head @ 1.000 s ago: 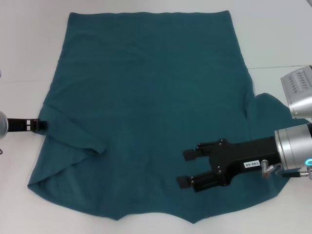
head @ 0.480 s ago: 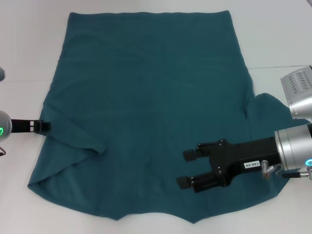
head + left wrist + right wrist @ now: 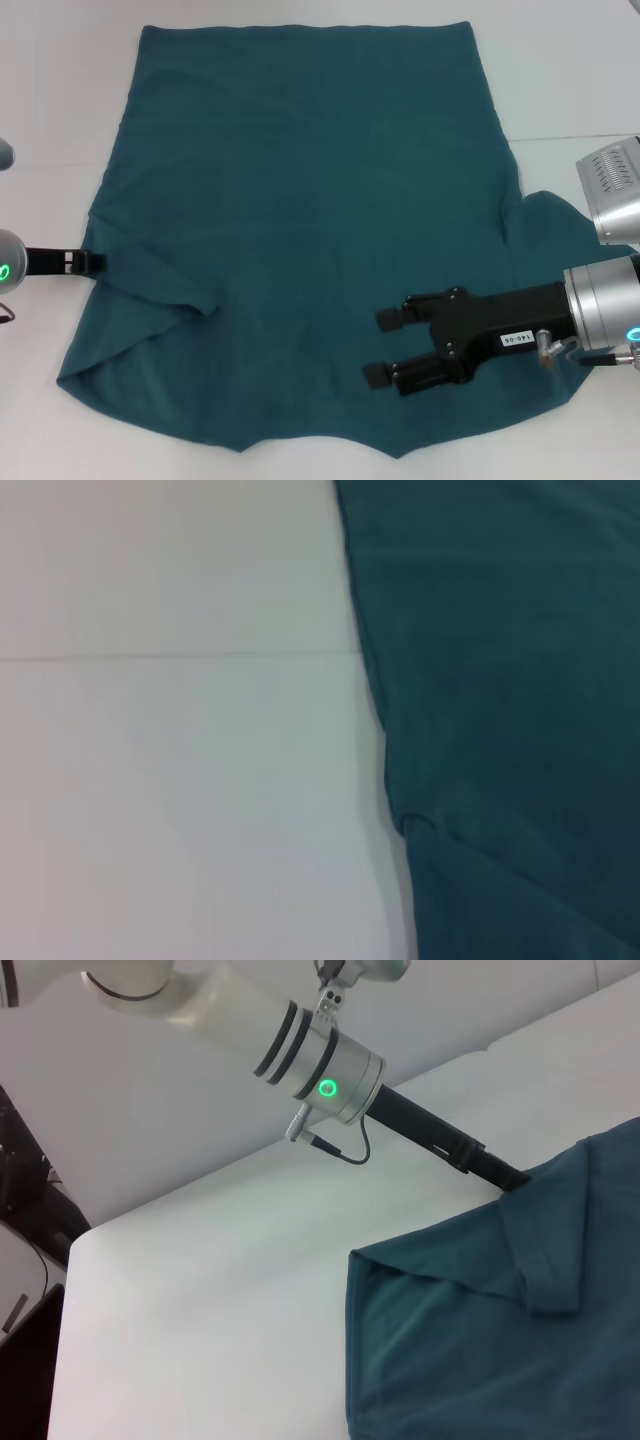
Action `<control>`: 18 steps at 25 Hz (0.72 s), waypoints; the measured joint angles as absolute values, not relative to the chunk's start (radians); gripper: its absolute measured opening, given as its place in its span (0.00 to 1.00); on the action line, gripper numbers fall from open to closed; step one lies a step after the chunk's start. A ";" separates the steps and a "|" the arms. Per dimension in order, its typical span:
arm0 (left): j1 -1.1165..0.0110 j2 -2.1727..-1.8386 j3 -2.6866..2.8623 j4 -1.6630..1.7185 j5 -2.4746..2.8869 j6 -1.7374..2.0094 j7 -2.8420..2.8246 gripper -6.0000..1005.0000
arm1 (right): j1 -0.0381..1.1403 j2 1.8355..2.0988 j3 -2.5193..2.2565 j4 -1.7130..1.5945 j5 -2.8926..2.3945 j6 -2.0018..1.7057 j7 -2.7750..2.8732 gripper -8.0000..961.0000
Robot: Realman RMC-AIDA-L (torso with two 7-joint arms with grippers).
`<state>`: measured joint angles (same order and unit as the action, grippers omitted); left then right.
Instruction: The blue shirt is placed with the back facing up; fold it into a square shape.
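The blue shirt (image 3: 300, 200) lies flat on the white table (image 3: 50, 130), plain side up and hem at the far end. Its left sleeve (image 3: 150, 290) is folded inward over the body, while the right sleeve (image 3: 555, 225) spreads outward. My left gripper (image 3: 92, 263) sits low at the shirt's left edge, its tip touching the fabric by the folded sleeve; the right wrist view shows that left gripper (image 3: 505, 1175) meeting the shirt (image 3: 480, 1340). My right gripper (image 3: 380, 346) hovers open over the shirt's near right part, holding nothing. In the left wrist view only the shirt (image 3: 520, 730) edge shows.
A thin seam (image 3: 570, 137) crosses the table on the right. A silver part of my right arm (image 3: 612, 185) stands at the right edge. Beyond the table's edge, dark equipment (image 3: 20, 1260) shows in the right wrist view.
My left gripper has crept slightly toward the shirt's edge. The right gripper and the shirt have not moved.
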<state>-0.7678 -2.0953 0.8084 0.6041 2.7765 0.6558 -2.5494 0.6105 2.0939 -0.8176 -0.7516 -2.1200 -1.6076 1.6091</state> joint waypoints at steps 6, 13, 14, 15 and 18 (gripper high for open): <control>-0.770 -2.095 0.808 0.602 2.776 0.663 -2.549 0.55 | 0.613 2.094 -0.818 -0.752 -2.120 -1.607 1.609 0.95; -0.772 -2.095 0.808 0.595 2.769 0.665 -2.549 0.48 | 0.615 2.094 -0.819 -0.752 -2.120 -1.606 1.609 0.95; -0.773 -2.096 0.808 0.595 2.769 0.665 -2.549 0.44 | 0.615 2.094 -0.819 -0.752 -2.120 -1.606 1.609 0.95; -0.773 -2.096 0.808 0.596 2.769 0.665 -2.549 0.41 | 0.615 2.094 -0.819 -0.752 -2.120 -1.606 1.609 0.95; -0.773 -2.099 0.808 0.600 2.768 0.664 -2.549 0.26 | 0.614 2.094 -0.819 -0.752 -2.120 -1.606 1.609 0.95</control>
<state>-0.7735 -2.0987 0.8084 0.6000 2.7679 0.6639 -2.5494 0.6142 2.0938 -0.8192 -0.7516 -2.1199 -1.6060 1.6091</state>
